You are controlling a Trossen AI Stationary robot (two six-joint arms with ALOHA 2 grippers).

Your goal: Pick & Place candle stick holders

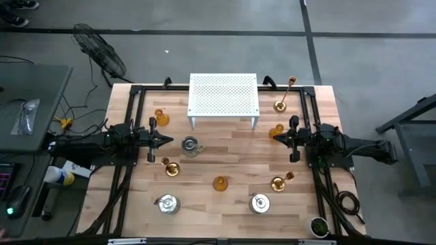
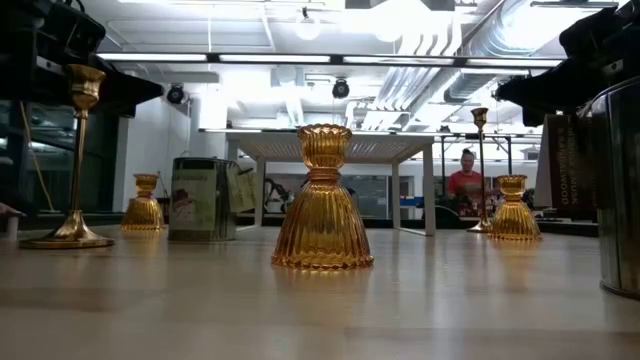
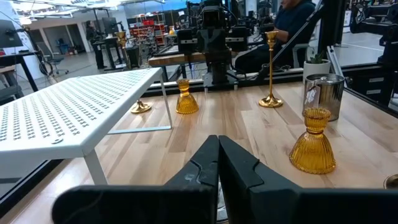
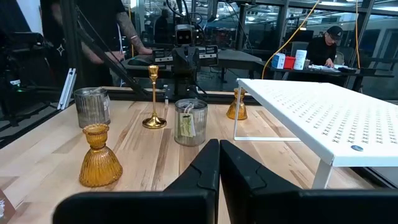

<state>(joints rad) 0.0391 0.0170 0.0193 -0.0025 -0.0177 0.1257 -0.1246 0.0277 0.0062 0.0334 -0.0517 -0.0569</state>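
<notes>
Three gold candlesticks stand on their round bases: far right (image 1: 281,103), near left (image 1: 170,168) and near right (image 1: 281,182). Amber cups stand at the left (image 1: 161,118), the right (image 1: 276,131) and the near middle (image 1: 220,183). Silvery pots stand at the centre left (image 1: 191,145) and along the near edge (image 1: 167,203), (image 1: 259,203). My left gripper (image 1: 169,141) is shut and empty, just left of the centre-left pot. My right gripper (image 1: 275,136) is shut and empty, beside the right amber cup (image 3: 186,99).
A white perforated rack (image 1: 223,101) stands on thin legs at the far middle of the table. Black frame rails (image 1: 136,102) run along the left, right and far edges. A small potted plant (image 1: 319,226) sits at the near right corner. People show in the room beyond.
</notes>
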